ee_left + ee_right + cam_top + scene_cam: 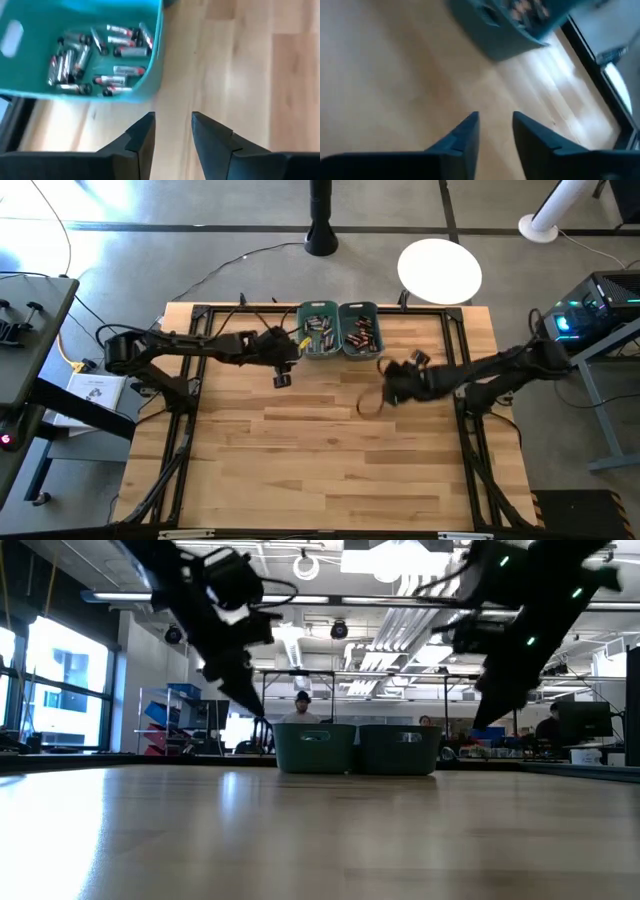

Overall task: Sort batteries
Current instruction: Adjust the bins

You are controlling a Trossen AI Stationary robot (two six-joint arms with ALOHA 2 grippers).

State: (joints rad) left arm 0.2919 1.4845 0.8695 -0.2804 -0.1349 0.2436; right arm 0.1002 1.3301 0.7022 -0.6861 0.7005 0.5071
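Two teal bins stand side by side at the table's far middle. The left bin (320,330) holds silvery-grey batteries (100,60), and the right bin (361,330) holds dark coppery batteries (362,332). My left gripper (282,378) hangs above the wood just near-left of the left bin. It is open, and its fingers (142,132) have nothing between them. My right gripper (372,402) hovers over bare wood on the near side of the right bin (510,30). It is also open, with nothing between its fingers. No battery lies on the table in these views.
Black frame rails (190,380) run along the table's left, right and far sides. A white round disc (440,268) and a black post base (320,240) stand beyond the far edge. The low view shows people (302,708) in the room behind. Bare wood (320,470) fills the near half.
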